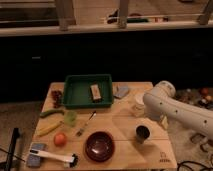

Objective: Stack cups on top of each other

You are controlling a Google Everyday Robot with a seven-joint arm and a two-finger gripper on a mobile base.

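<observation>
On the wooden bench (122, 117) the green tray (75, 104) stands at the far middle, and I give all places from this tray. Inside it lies 1 small brown block (95, 92). The 3 cups stand apart, each alone on the wood. The cream-white cup (137, 106) is to the right of the tray and a little nearer to the camera. The dark cup (142, 132) is also to the right of the tray but much nearer to the camera. The pale green cup (70, 117) is just in front of the tray's left front corner. The white arm (185, 115) extends from the right edge of the view, well to the right of the tray, and its rounded end is next to the cream-white cup and hides that cup's right edge. The claw (150, 109) is at this end, just beside the cream-white cup on the side away from the tray; whether it is apart or together I cannot tell. Straight in front of the tray, near the bench's front edge, sits the dark red bowl (99, 146), and 1 fork (86, 124) lies between bowl and tray. In front of the tray to the left are 1 banana (48, 128), 1 orange (60, 139) and 1 brush (50, 155) with a white handle. A grey-blue flat thing (121, 91) lies just beside the tray's right wall.
</observation>
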